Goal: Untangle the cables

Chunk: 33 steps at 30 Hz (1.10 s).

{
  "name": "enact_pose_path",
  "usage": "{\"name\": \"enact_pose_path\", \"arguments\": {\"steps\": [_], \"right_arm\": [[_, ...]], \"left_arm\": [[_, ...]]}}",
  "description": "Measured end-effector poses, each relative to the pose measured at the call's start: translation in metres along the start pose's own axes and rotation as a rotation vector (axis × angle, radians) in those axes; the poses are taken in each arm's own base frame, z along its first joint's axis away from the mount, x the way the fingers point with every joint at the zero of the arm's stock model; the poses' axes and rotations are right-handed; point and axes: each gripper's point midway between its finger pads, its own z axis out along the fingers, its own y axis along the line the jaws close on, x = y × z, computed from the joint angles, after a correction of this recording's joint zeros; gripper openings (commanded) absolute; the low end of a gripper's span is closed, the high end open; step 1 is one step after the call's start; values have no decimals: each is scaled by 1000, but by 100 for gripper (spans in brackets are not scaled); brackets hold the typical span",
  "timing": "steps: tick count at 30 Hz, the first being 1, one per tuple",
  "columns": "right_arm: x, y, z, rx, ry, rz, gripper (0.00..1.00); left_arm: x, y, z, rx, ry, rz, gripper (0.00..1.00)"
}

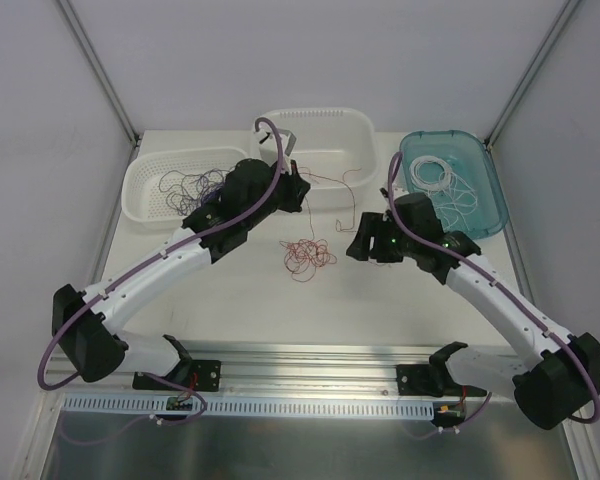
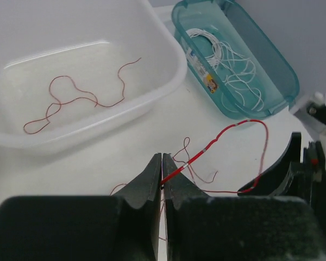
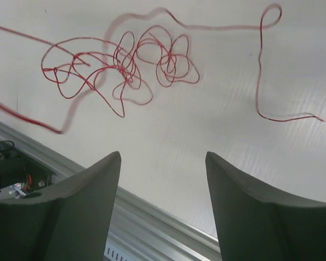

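Observation:
A tangle of thin red cables (image 1: 308,255) lies on the table between the arms, and shows in the right wrist view as a curly knot (image 3: 125,65). My left gripper (image 2: 162,157) is shut on one red cable (image 2: 206,148) partway along its length. That strand arches up and comes back down beside the right arm's dark finger (image 2: 285,168). From above, the left gripper (image 1: 296,192) hangs by the white tub's front wall. My right gripper (image 3: 163,157) is open with nothing between its fingers, and sits right of the tangle (image 1: 364,240).
A white tub (image 2: 168,81) at the back holds one loose red cable (image 2: 70,100). A teal tub (image 1: 485,190) on the right holds white cables (image 2: 228,60). A white basket (image 1: 140,195) on the left holds purple cables (image 1: 185,185). A metal rail (image 3: 152,217) runs along the near edge.

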Motion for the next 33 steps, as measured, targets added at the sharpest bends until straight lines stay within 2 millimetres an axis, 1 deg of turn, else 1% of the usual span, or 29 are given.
{"name": "enact_pose_path", "arguments": {"steps": [1, 3, 5, 7, 11, 13, 14, 16, 20, 23, 27, 29, 32, 33], "right_arm": [[9, 1, 6, -4, 13, 6, 70], [19, 6, 16, -16, 12, 6, 72], [22, 11, 21, -19, -9, -5, 75], [17, 16, 21, -31, -46, -16, 76], [-4, 30, 14, -82, -146, -13, 76], [-9, 34, 17, -106, -177, 6, 75], [-9, 35, 20, -114, -184, 22, 75], [-5, 34, 31, -127, -187, 59, 74], [12, 32, 60, -156, -146, 133, 73], [22, 34, 78, -192, -124, 177, 72], [23, 45, 95, -257, -114, 216, 70], [22, 52, 103, -293, -115, 226, 67], [27, 57, 116, -322, -97, 237, 56], [29, 58, 120, -330, -87, 243, 44]], "left_arm": [[-3, 3, -2, -26, -3, -12, 0], [-5, 11, -5, -77, 4, -32, 0], [-3, 20, -8, -138, 24, -49, 0], [0, 27, -10, -185, 44, -63, 0], [2, 34, -13, -242, 63, -96, 0], [3, 36, -15, -257, 71, -116, 0], [3, 36, -16, -263, 72, -124, 0], [3, 38, -17, -279, 71, -141, 0], [2, 39, -18, -293, 68, -170, 0], [0, 39, -17, -302, 65, -183, 0], [-1, 38, -17, -304, 65, -193, 0], [-2, 38, -17, -304, 64, -195, 0], [-3, 37, -17, -304, 64, -196, 0], [-4, 37, -17, -302, 63, -196, 0]]}}
